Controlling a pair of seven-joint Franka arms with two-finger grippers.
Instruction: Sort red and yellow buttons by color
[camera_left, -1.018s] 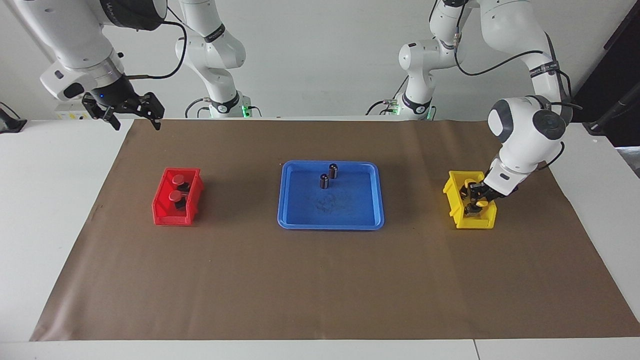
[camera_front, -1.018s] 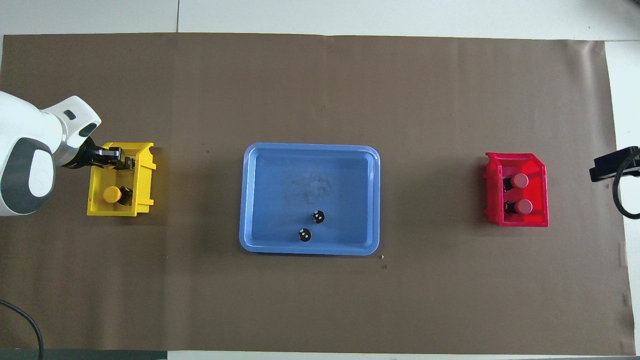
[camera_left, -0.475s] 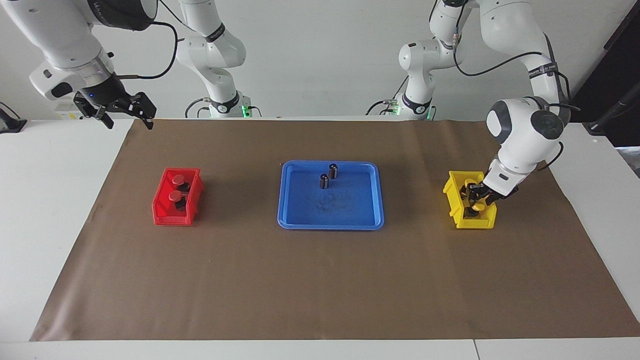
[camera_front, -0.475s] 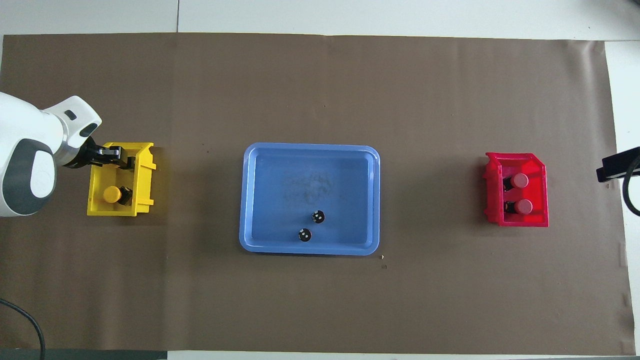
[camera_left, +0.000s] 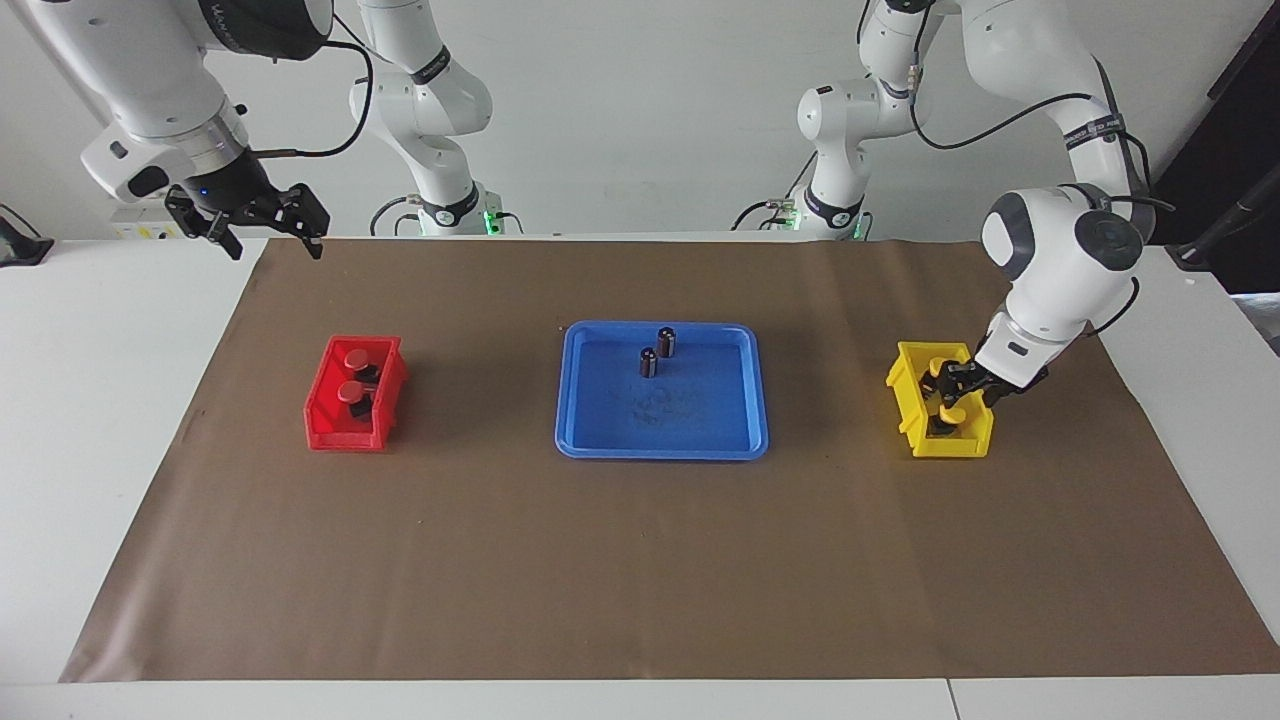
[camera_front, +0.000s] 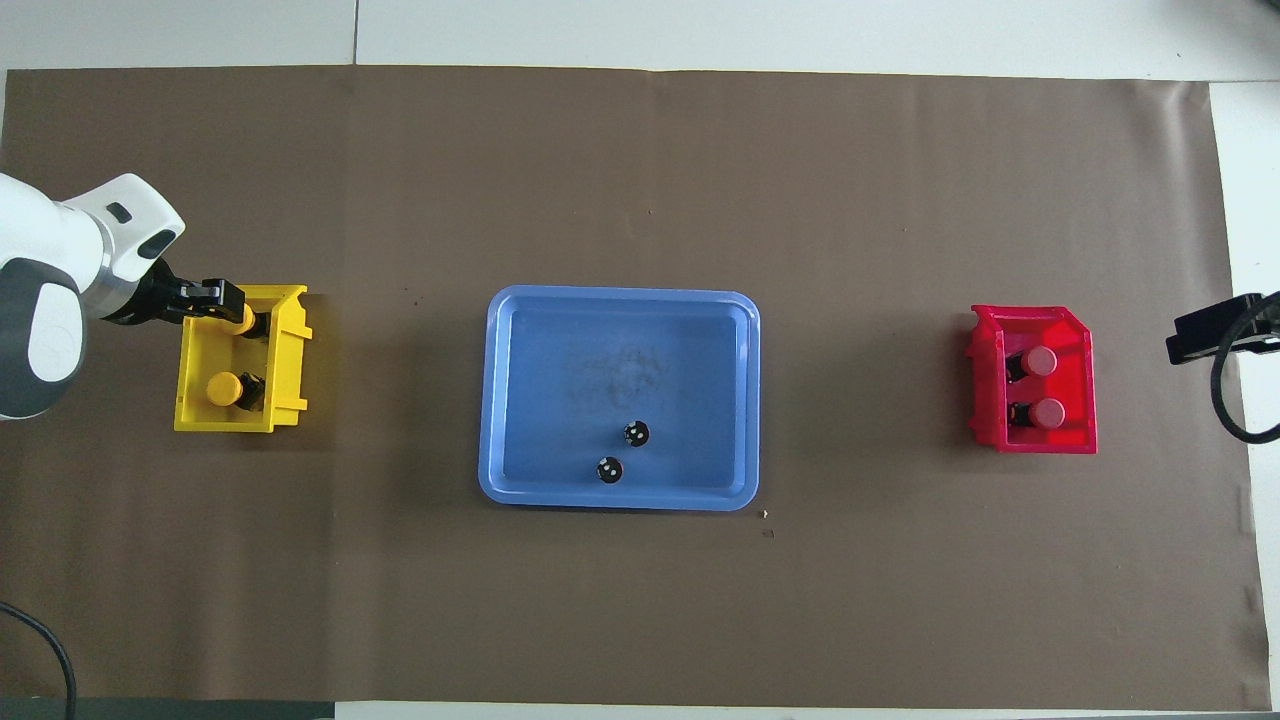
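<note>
Two red buttons (camera_left: 356, 357) (camera_left: 351, 391) lie in the red bin (camera_left: 330, 425); in the overhead view the red buttons (camera_front: 1040, 361) (camera_front: 1048, 412) also lie in the red bin (camera_front: 1035, 440). Two yellow buttons (camera_front: 222, 388) (camera_front: 243, 320) lie in the yellow bin (camera_front: 290, 350), which also shows in the facing view (camera_left: 905, 395). My left gripper (camera_left: 957, 385) (camera_front: 222, 298) is open just above the bin's end farther from the robots, over one yellow button. My right gripper (camera_left: 265, 235) is open and empty, raised over the mat's edge at the right arm's end.
A blue tray (camera_left: 660, 452) (camera_front: 620, 500) sits mid-table and holds two dark cylinders without coloured caps (camera_left: 666, 342) (camera_left: 648, 362). A brown mat (camera_left: 640, 560) covers the table.
My left gripper has opened wider over the yellow bin, with both yellow buttons lying in it. My right gripper swayed slightly and is back where it was.
</note>
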